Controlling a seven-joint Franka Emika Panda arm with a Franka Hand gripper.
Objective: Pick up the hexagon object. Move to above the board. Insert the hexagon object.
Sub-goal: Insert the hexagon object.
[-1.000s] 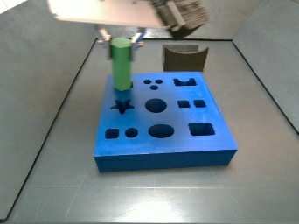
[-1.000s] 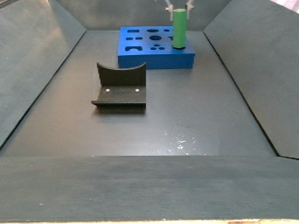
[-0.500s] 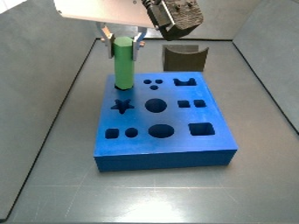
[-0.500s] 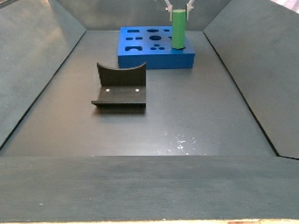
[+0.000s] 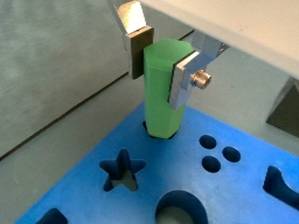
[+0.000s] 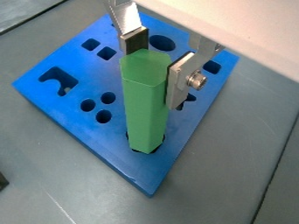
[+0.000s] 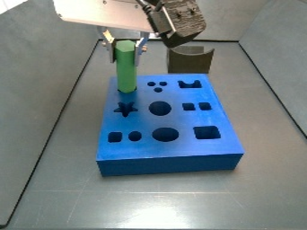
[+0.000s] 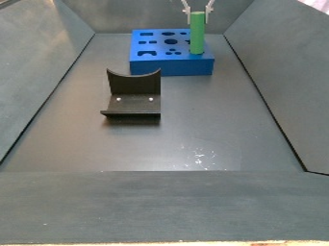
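Hexagon object (image 5: 163, 87) held upright at a hole at the board's (image 7: 180, 144) corner
The peg's top is clamped by the gripper (image 5: 167, 54), near the table's far edge

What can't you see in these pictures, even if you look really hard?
- The bottom end of the hexagon object: in both wrist views it sits at a hole in the board, so how deep it goes is hidden.
- The gripper: its body is cut off by the picture edge in both wrist views.
- How hard its jaws press the peg: force doesn't show in a picture.
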